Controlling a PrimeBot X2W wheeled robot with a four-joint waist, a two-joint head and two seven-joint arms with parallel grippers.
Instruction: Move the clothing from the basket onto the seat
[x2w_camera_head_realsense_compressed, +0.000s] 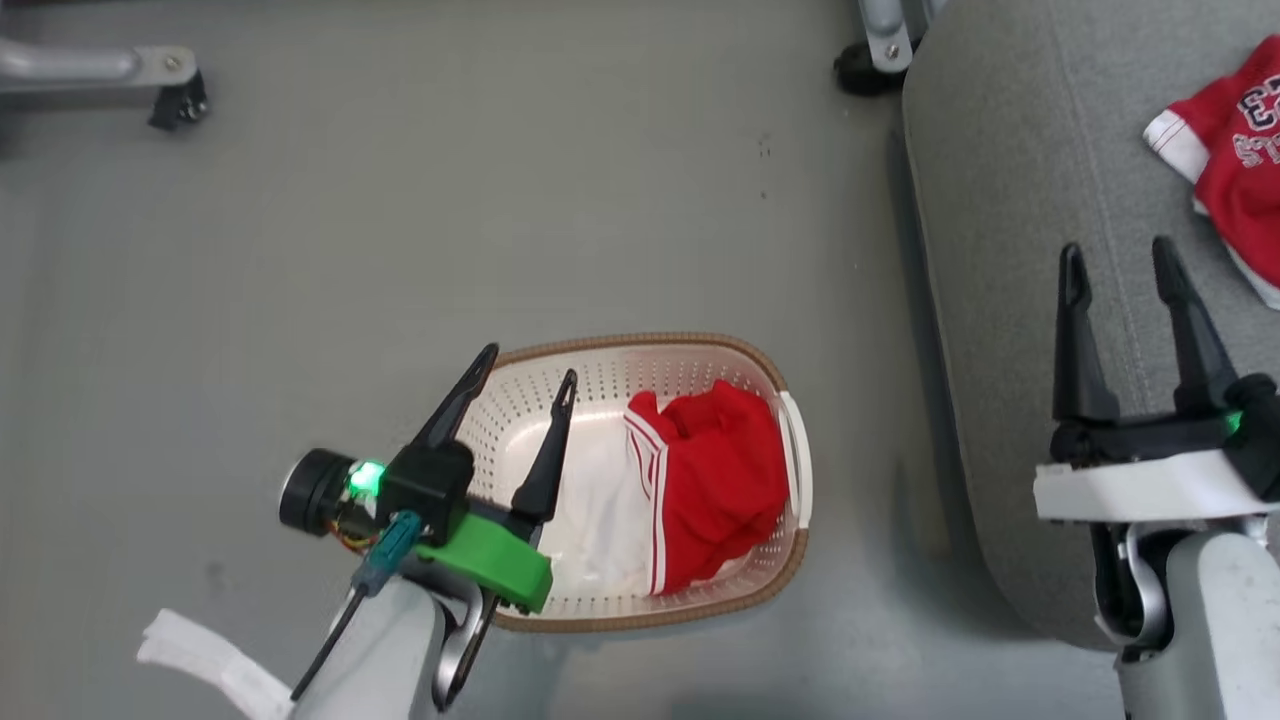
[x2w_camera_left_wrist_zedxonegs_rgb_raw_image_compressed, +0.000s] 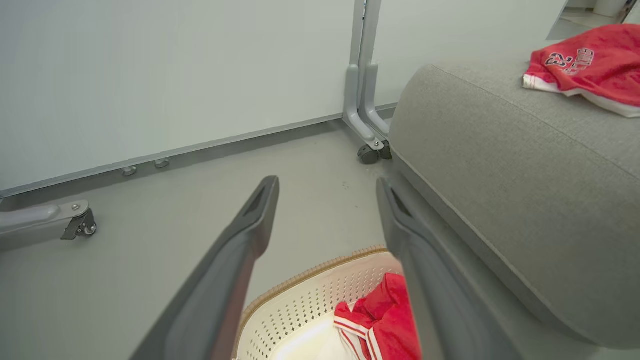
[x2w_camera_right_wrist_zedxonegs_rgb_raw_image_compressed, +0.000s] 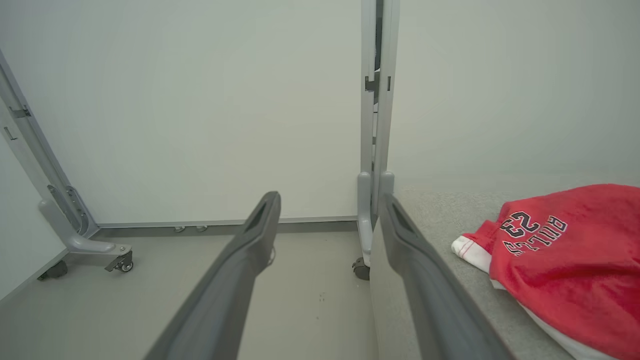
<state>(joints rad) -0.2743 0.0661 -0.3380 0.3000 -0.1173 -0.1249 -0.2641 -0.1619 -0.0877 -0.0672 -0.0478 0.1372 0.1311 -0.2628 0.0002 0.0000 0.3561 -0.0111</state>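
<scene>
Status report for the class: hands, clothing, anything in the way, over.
Left hand open over basket. Right hand open over seat. Striped garment in basket, lettered garment on seat. Nothing seen in the way.

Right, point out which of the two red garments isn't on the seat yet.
The striped garment, red with white stripes, bunched in the basket near the left gripper. The lettered garment, marked "23", already lies on the grey seat.

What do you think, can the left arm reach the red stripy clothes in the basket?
Probably yes. The left gripper is open over the basket, and the red striped garment lies uncovered inside, with nothing between them.
</scene>
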